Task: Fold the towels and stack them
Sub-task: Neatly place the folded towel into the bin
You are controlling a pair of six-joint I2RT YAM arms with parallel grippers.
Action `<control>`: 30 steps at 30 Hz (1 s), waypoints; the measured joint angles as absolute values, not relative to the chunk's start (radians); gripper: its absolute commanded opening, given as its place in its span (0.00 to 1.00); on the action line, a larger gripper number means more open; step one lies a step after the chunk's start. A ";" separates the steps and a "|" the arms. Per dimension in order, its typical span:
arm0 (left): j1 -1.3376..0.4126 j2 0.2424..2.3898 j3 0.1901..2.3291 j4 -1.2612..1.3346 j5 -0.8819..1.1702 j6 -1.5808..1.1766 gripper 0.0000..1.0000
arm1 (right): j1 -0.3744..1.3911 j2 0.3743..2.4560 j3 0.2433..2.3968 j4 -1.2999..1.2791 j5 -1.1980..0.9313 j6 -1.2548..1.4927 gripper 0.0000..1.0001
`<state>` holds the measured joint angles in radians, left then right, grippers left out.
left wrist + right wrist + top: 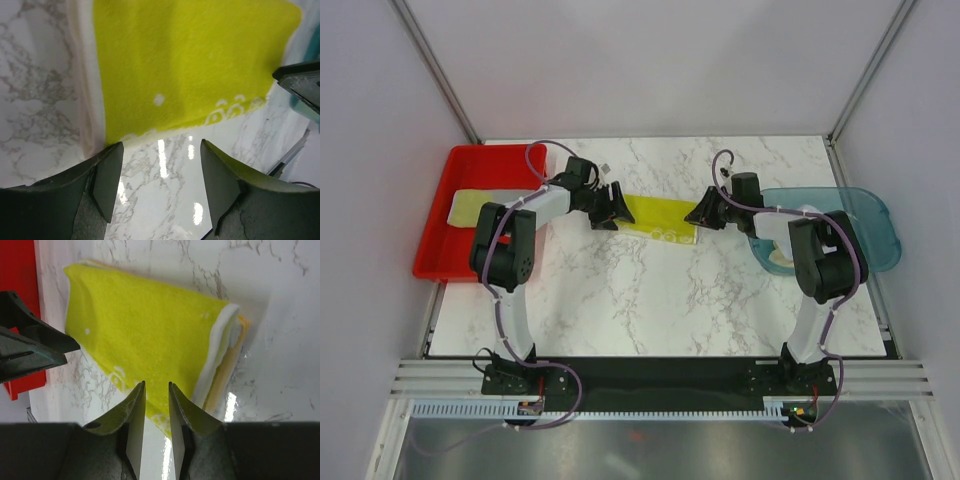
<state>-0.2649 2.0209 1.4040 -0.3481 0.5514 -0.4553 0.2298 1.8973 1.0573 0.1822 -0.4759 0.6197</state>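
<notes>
Two hazards stand out, the larger concerning the whole pile. The folded yellow-green cloth towel [660,218] lies at the middle of the table, between the two arms, on top of a white cloth layer [217,342] and a cream cloth layer [231,357] whose edges peek out at one end — a sideways tug from either arm would likely slide the top piece off and undo the stack. The smaller hazard is a grab that catches several layers at once, since their edges sit so close together. The left gripper [160,150] hovers just short of the towel's edge, jaws wide apart and empty. The right gripper [156,387] has its fingers almost together over the towel's border — I cannot tell whether they pinch cloth. Plain pale grey walls with slanting metal posts [435,70] close in the cell. The white marble-patterned tabletop [650,300] is glossy and mirrors the lights, so cloth probably slips easily on it. A red plastic tray [435,250] at the left holds a pale yellow towel [470,205], and a translucent teal plastic bin [875,230] at the right holds a cream towel [778,258].
</notes>
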 measured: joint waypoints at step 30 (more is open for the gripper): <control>-0.236 2.162 1.598 -0.488 0.410 -0.379 0.75 | 0.218 1.942 0.994 0.192 -0.538 0.479 0.23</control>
<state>-0.2359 2.1624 1.5982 -0.4881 0.4099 -0.3794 0.2176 1.9415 0.9936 0.1917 -0.5377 0.4789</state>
